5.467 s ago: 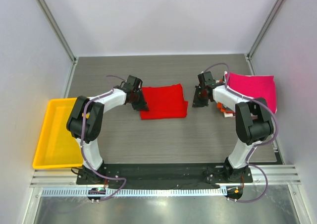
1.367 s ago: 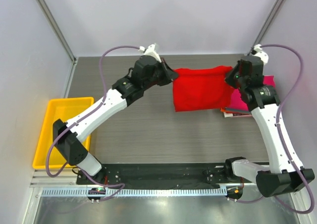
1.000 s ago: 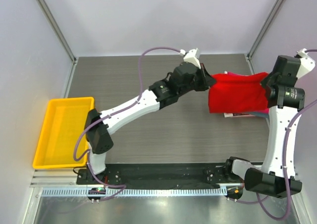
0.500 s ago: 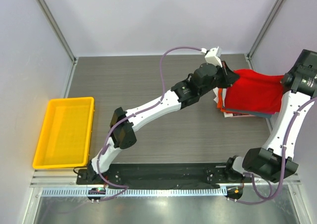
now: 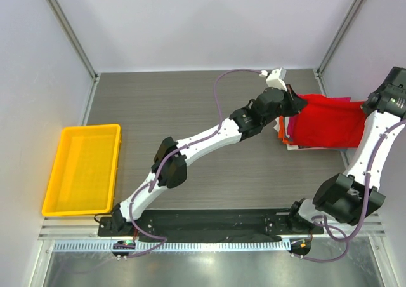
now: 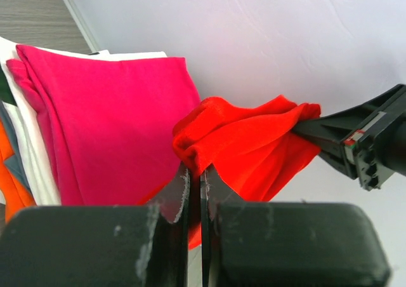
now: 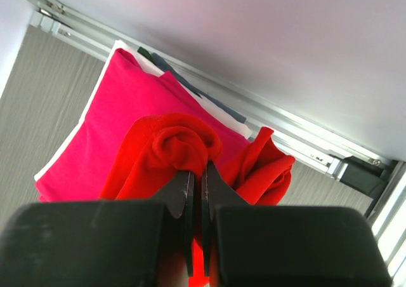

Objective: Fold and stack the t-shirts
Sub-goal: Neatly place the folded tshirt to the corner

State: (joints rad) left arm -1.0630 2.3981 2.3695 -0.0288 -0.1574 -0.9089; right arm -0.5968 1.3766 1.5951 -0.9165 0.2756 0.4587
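A yellow plastic tray (image 5: pixel 82 169) lay at the left edge of the table (image 5: pixel 190 103), its long side running from front to back. The tabletop was grey, with a wood grain running left to right. Pale walls (image 5: pixel 203 20) closed it in on three sides — aluminium posts (image 5: pixel 66 30) rose from the two far corners. Along the near edge ran a black plate (image 5: pixel 209 222), then a white slotted strip (image 5: pixel 190 246) and a dull metal sheet (image 5: pixel 203 271).
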